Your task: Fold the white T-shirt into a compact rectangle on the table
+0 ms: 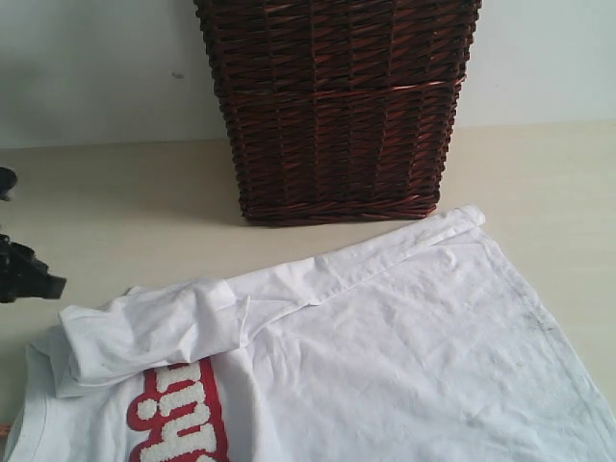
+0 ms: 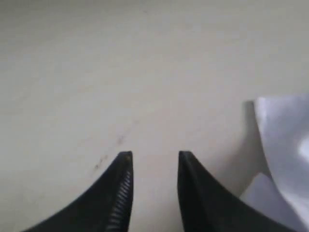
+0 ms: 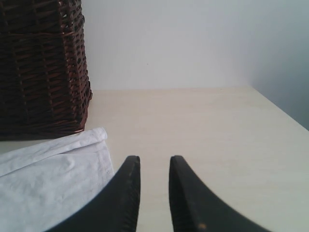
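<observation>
The white T-shirt [image 1: 385,356] lies flat on the tabletop [image 1: 115,192]. Its long axis runs across the exterior view, collar end at the lower left and hem end toward the right. The far long edge lies folded inward as a strip, and the far sleeve [image 1: 144,332] is doubled over above the red band [image 1: 183,409] of letters. The wicker basket [image 1: 337,106] stands just behind that edge.

The left hand [image 2: 155,153] hangs over bare tabletop with its 2 fingers partly apart and nothing between them. Cloth shows only at one side of its view, near but not touching. The right hand [image 3: 154,157] is also parted by a narrow gap and holds nothing. The hem corner [image 3: 91,137] lies well ahead of it, toward the basket.

So each hand sits off 1 short end of the shirt, left by the sleeve end and right by the hem end. The left hand looks closer to its cloth. A fold along the long axis would probably want both hands moving inward onto the fabric.

The exterior view gives the whole layout, but shows only a dark piece of the left arm [image 1: 24,274] and nothing of the right one. Only the wrist views show the finger gaps.
</observation>
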`<state>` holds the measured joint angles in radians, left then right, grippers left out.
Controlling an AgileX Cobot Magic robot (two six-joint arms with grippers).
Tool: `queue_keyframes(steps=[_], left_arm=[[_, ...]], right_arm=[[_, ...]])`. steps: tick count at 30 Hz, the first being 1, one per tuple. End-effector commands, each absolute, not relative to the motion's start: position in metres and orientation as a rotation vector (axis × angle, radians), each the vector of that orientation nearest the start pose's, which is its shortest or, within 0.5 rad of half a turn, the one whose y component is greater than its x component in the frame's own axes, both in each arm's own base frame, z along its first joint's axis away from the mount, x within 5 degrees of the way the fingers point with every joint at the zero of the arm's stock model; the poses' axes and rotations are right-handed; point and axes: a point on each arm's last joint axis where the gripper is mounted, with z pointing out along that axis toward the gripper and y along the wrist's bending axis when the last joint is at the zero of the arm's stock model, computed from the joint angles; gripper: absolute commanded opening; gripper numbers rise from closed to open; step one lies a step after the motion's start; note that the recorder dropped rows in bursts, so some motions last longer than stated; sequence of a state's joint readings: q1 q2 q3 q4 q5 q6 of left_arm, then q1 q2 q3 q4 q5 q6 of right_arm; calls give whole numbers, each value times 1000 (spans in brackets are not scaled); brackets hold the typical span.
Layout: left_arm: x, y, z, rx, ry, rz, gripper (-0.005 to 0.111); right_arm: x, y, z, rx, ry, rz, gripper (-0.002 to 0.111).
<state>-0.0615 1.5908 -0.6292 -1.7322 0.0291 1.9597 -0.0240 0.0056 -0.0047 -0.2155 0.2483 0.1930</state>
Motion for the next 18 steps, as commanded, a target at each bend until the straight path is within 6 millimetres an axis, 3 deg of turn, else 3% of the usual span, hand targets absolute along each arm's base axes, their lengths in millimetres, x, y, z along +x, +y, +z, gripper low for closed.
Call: queue_keyframes(steps=[1,4,6,8,10,14,18], left_arm=[[277,-9,181,106,2326,-182,13],[270,-16,188,51,2309,-527,0],[259,-28,189,89,2348,-864,0],[249,-38,186,193,2390,-1061,0],[243,-39,180,301,2447,-1051,0],[242,-26,166,461,2554,-771,7],[245,-19,163,458,2563,-650,38]], right_arm=[[55,-6,192,38,1722,-78,23],[55,-6,192,38,1722,-78,23],[55,-6,192,38,1722,-78,23],[55,-6,192,38,1722,-78,23],[55,-6,192,38,1722,-78,23],[55,-6,192,38,1722,-78,23],[55,-6,192,38,1722,-78,23]])
